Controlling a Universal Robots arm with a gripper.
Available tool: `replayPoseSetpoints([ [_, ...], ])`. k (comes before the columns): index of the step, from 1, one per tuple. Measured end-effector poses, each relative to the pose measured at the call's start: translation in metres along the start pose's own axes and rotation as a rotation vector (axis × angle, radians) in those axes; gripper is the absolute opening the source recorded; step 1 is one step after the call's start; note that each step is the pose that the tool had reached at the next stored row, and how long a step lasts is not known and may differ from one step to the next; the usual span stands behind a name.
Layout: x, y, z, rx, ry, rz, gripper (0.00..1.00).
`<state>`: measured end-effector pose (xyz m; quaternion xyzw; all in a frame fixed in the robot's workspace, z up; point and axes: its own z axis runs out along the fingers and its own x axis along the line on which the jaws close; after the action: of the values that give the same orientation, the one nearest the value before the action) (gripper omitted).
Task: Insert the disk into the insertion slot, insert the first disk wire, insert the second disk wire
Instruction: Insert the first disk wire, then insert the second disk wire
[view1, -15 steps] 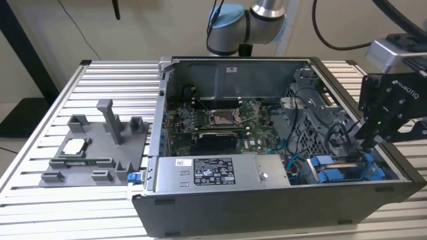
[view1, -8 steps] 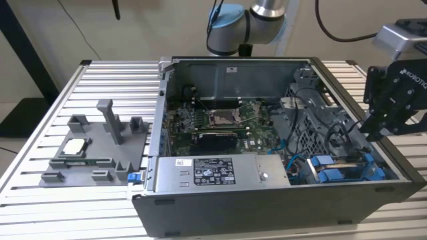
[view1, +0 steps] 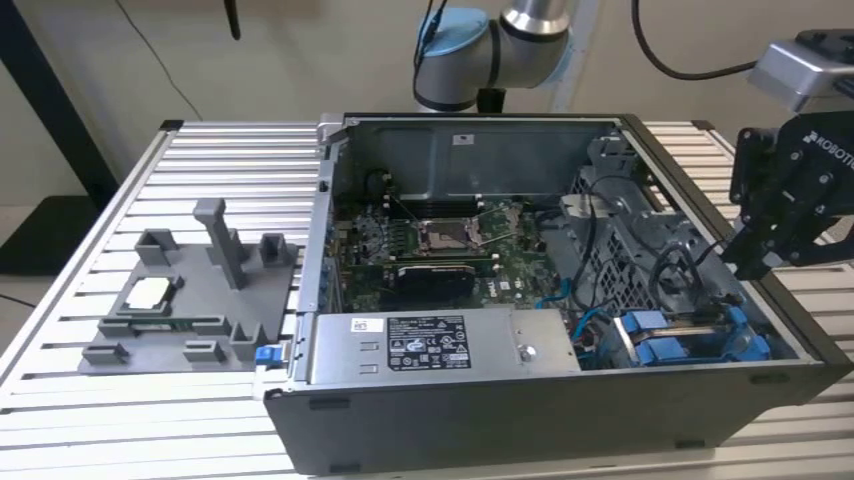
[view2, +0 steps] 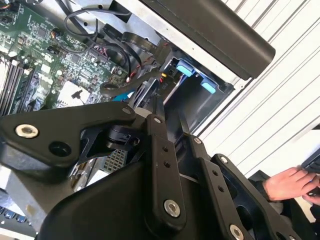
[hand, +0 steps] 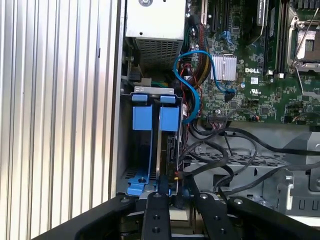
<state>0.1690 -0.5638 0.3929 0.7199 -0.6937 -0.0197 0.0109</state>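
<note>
The disk (view1: 663, 338), in its bright blue frame, sits down inside the insertion slot (view1: 627, 262) at the near corner of the open computer case, on the exterior view's right. In the first wrist view the blue-framed disk (hand: 169, 120) stands between the bay's grey walls (hand: 123, 145). My black gripper (view1: 754, 266) hangs just above that corner. Its fingers (hand: 154, 200) are drawn close together, with a black disk wire connector (hand: 176, 176) carrying red and yellow leads beyond the empty tips. In the second wrist view the gripper (view2: 161, 102) points at that connector (view2: 164, 75).
Black cables (hand: 235, 150) loop beside the bay over the perforated cage. The motherboard (view1: 441, 240) and the power supply (view1: 427, 345) fill the rest of the case. A grey fixture plate (view1: 187, 290) lies on the slatted table at the exterior view's left. A person's hand (view2: 290, 182) rests beyond the table.
</note>
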Motion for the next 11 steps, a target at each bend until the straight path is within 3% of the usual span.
replayPoseSetpoints([
  [11, 0.0002, -0.0049, -0.0005, -0.0001, 0.0, 0.0, 0.27],
])
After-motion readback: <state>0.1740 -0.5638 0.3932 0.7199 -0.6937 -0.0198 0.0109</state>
